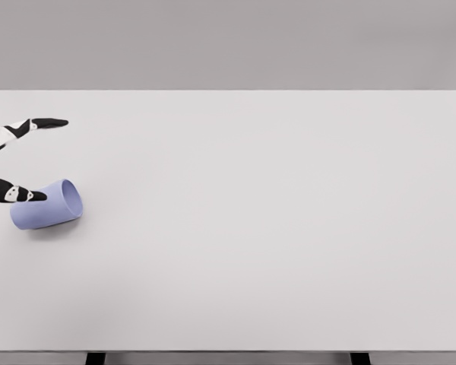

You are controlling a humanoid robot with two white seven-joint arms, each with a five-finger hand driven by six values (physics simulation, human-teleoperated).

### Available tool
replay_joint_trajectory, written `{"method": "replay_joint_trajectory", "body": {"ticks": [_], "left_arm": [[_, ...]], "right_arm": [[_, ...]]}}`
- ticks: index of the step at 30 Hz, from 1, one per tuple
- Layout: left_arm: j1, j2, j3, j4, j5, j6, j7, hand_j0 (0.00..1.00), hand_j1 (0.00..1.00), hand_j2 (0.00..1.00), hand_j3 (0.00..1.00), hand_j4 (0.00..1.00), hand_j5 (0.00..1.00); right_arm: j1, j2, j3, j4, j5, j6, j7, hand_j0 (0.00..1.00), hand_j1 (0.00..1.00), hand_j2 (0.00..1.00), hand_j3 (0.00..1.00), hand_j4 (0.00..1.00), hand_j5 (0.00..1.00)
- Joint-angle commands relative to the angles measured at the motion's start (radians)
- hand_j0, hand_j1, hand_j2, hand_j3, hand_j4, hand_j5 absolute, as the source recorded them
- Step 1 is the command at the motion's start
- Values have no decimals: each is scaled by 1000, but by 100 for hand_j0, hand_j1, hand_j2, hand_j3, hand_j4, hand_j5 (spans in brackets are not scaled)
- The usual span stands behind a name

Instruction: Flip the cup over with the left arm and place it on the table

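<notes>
A pale lavender cylindrical cup (47,204) lies on its side near the left edge of the wide white table (273,228), mouth facing right. The left hand (19,160) reaches in with fingers spread apart, one fingertip touching the cup, grasping nothing.

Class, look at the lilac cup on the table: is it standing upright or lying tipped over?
Tipped over. The cup lies on its side on the table, its round opening facing right.

Only the left hand (15,160) shows, at the picture's left edge: two white-and-black fingers (42,122) spread wide apart, the upper one stretched straight rightward, the lower one angled slightly downward, grasping nothing.
</notes>
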Motion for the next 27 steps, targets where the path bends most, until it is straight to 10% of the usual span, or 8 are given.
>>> {"method": "replay_joint_trajectory", "body": {"ticks": [1,27], "left_arm": [[2,-8,0,-1,24,65,24,95,95,95,95,95,95],[110,-85,1,-7,19,534,19,99,99,99,99,99,99]], "right_arm": [[0,0,0,0,0,0,-1,100,100,100,100,100,100],[0,0,0,0,0,0,-1,100,100,100,100,100,100]]}}
